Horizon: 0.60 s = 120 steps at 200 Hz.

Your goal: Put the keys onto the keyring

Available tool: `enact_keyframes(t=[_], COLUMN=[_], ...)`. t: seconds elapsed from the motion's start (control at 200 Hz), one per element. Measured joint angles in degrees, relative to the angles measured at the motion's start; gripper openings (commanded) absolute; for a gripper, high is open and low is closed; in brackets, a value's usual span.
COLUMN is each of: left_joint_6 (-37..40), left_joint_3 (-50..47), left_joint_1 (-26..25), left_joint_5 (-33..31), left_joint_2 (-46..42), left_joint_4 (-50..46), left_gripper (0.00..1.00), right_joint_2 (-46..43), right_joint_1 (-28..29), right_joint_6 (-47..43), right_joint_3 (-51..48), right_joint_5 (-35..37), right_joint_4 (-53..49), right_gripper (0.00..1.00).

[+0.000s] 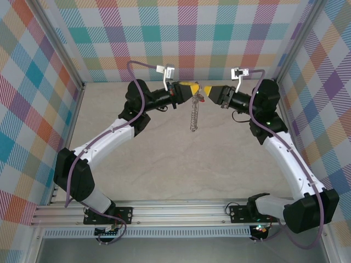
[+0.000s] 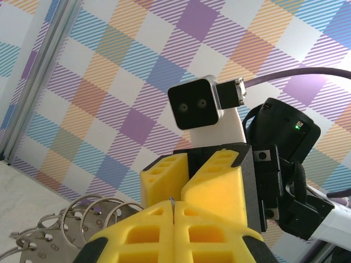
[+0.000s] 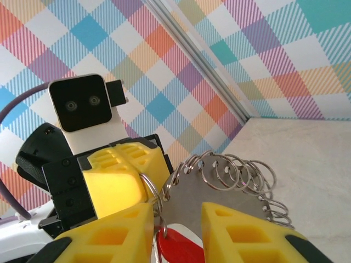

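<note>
Top view: keyring [image 1: 193, 116] hung edge-on over the surface [image 1: 164, 164]. Left wrist: left pincer [image 2: 173, 219] clamped tight on one loop. Right wrist: right pincer [image 3: 178, 233], narrow, had the keys' red tag between its fingers beside the keyring.

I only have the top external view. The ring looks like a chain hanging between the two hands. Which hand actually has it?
Observer: The left hand. In its wrist view, the fingers are shut on a thin metal edge of the keyring.
Operator: And what is the right one doing?
Observer: In the right wrist view, the keys' red tag sits in the gap between the right hand's fingers. I can't tell whether they pinch it.
Operator: Is the ring really a chain?
Observer: No. Face-on from the right wrist, it is a flat grey metal piece edged with wire loops.
</note>
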Motion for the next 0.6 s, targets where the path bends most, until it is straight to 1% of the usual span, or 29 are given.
enact_keyframes(t=[0.31,0.6], left_joint_6=[0.00,0.00], left_joint_3=[0.00,0.00], left_joint_1=[0.00,-0.02], left_joint_5=[-0.02,-0.02], left_joint_2=[0.00,0.00], left_joint_4=[0.00,0.00], left_gripper=[0.00,0.00], right_joint_2=[0.17,1.88], right_joint_1=[0.02,1.22], right_joint_6=[2.86,3.89], right_joint_3=[-0.04,-0.07], right_joint_5=[-2.58,-3.15], right_joint_4=[5.53,6.99], right_gripper=[0.31,0.30])
